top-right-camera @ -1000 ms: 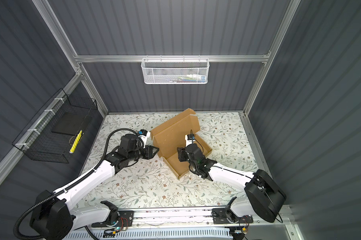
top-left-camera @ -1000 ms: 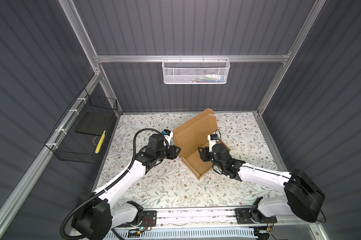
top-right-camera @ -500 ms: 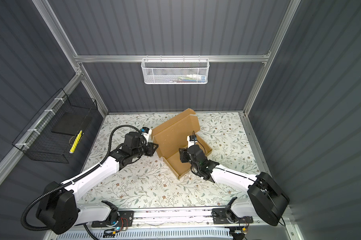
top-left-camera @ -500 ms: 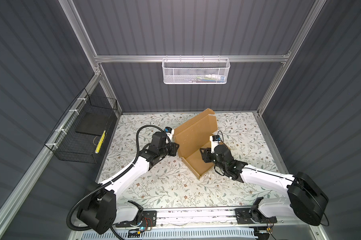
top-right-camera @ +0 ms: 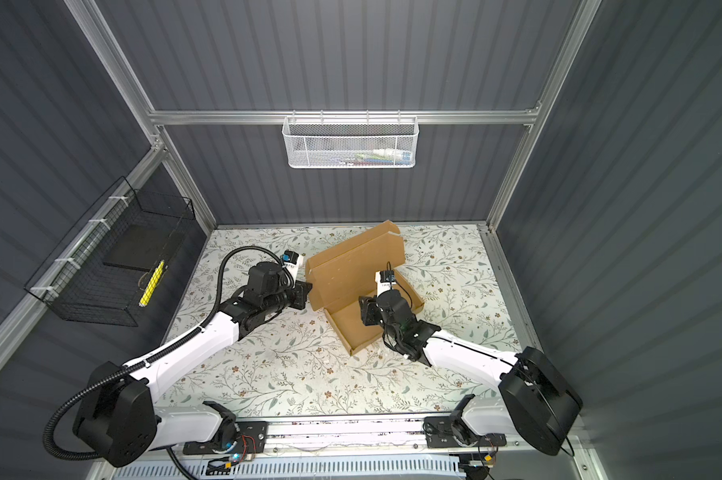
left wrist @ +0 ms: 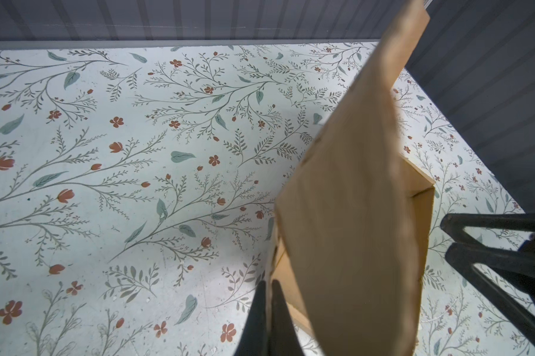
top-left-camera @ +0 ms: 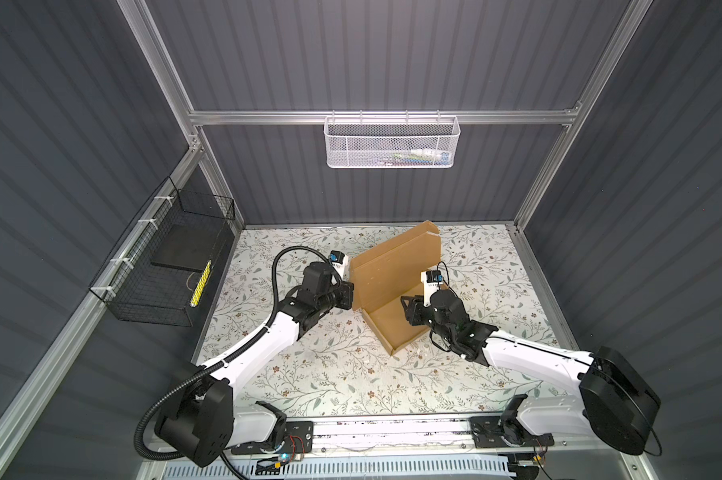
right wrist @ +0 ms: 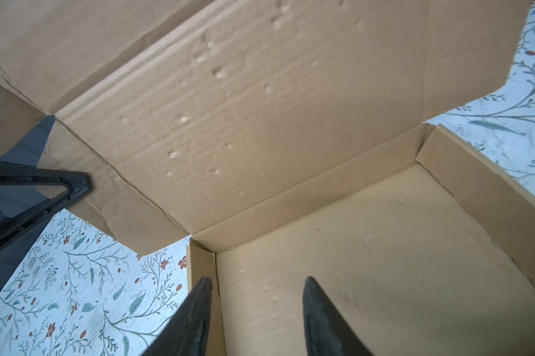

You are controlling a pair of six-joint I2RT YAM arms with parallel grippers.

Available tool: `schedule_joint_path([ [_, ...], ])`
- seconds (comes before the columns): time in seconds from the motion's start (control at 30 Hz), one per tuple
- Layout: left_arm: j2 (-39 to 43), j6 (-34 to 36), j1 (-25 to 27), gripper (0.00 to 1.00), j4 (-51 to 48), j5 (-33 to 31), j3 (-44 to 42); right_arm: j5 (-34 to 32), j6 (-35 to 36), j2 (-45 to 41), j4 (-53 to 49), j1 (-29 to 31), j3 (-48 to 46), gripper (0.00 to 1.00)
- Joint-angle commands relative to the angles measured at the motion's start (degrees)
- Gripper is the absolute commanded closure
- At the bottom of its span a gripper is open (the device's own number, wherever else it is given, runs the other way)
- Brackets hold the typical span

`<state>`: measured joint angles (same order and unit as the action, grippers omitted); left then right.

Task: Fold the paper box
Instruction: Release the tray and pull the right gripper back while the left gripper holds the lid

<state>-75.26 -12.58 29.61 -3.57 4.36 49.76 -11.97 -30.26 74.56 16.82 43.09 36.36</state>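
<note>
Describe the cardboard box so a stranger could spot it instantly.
Start at the floral tabletop. Near its middle sits the paper box, a shallow tray with its lid raised. It's the only brown cardboard; the white basket and black basket are wire, hung on walls.

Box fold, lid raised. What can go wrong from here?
1. The left gripper is shut on only the thin side flap of the paper box; pulling there may crease or tear it, or it slips out.
2. The right gripper hangs part open above the tray in front of the raised lid; closing the lid now would likely land on it.
3. The tray looks unpinned, so it may slide on the table.
</note>
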Motion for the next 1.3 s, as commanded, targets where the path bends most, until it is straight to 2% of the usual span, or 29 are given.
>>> schedule_joint_path([
  [0.0, -0.3, 2.9, 0.3, 1.00, 0.6, -1.4, 0.9, 0.0, 1.7, -2.0, -2.0, -1.1, 0.8, 0.50],
  [0.23, 1.1, 9.3, 0.2, 1.00, 1.1, -1.6, 0.5, 2.4, 6.0, -7.6, -7.0, -7.1, 1.6, 0.49],
  [0.43, 2.1, 13.0, -0.1, 1.00, 1.5, 0.2, 0.1, 5.4, 10.5, -12.7, -13.6, -16.3, 4.2, 0.47],
  [0.53, 2.9, 14.0, -0.7, 1.00, 2.0, 1.8, -0.5, 8.1, 14.2, -13.4, -15.6, -20.5, 5.9, 0.43],
  [0.8, 4.9, 13.7, -4.5, 1.00, 4.2, 9.4, -2.8, 15.3, 21.4, -7.0, -22.4, -28.0, 14.2, 0.38],
  [1.07, 6.0, 14.2, -5.7, 1.00, 4.4, 12.3, -3.7, 22.3, 27.3, 0.8, -22.2, -32.4, 19.5, 0.36],
  [1.27, 6.4, 14.5, -6.1, 1.00, 4.3, 13.8, -3.8, 29.8, 28.6, 5.3, -22.1, -35.5, 22.7, 0.35],
])
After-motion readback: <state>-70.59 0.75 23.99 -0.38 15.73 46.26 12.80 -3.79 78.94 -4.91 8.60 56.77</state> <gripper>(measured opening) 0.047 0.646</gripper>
